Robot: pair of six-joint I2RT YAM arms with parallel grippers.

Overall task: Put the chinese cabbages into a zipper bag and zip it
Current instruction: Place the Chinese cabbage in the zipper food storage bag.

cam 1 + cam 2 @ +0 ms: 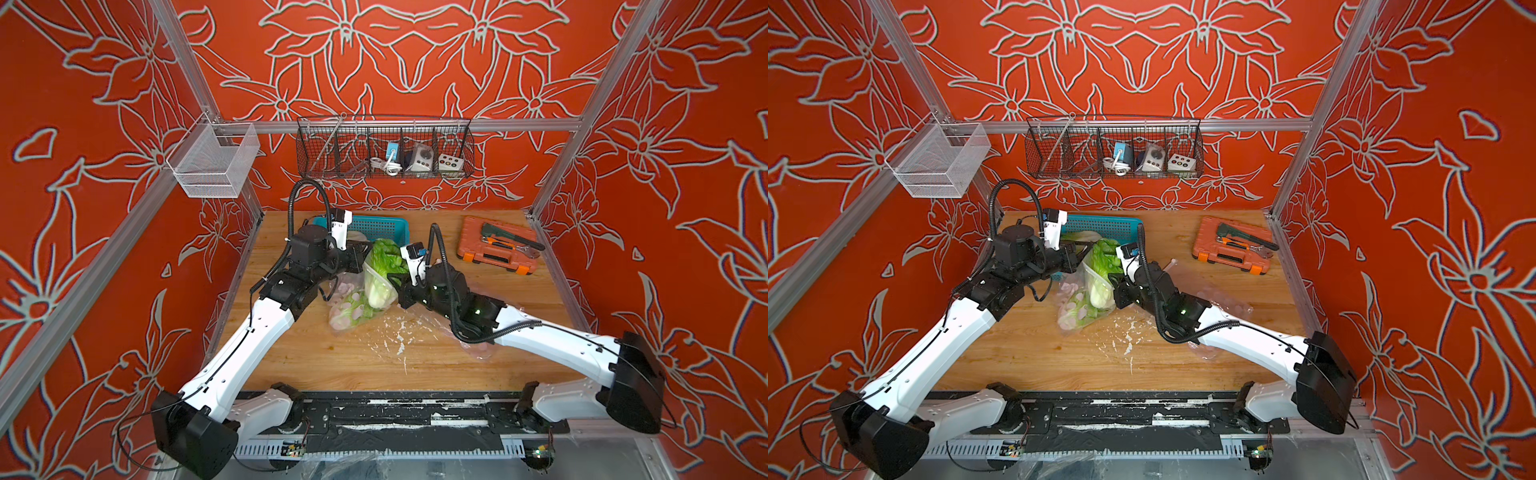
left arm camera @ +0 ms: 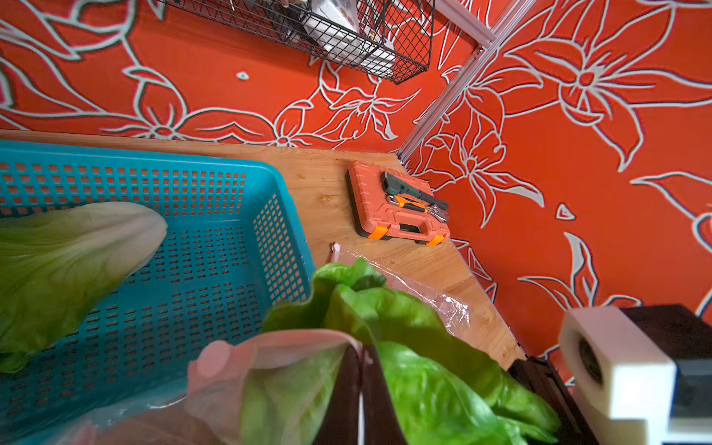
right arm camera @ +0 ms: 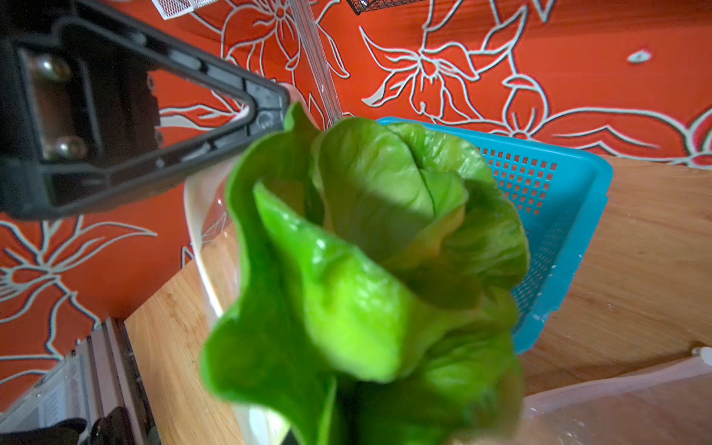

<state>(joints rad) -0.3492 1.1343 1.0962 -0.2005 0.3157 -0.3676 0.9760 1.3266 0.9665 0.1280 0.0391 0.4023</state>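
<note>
bagging, mid-task: one cabbage (image 1: 356,308) lies in bag (image 1: 338,321); second cabbage (image 1: 384,266) half in, held by right gripper (image 1: 400,286); left gripper (image 2: 360,358) pinches bag rim; third cabbage (image 2: 69,266) in basket (image 2: 269,231); zip pending

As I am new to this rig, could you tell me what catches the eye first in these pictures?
Red floral walls surround everything. A bright-green cabbage stands half inside the clear zipper bag at mid-table; the left claw pinches the bag's rim. Behind sits a teal basket, and an orange tool case lies far right.
</note>
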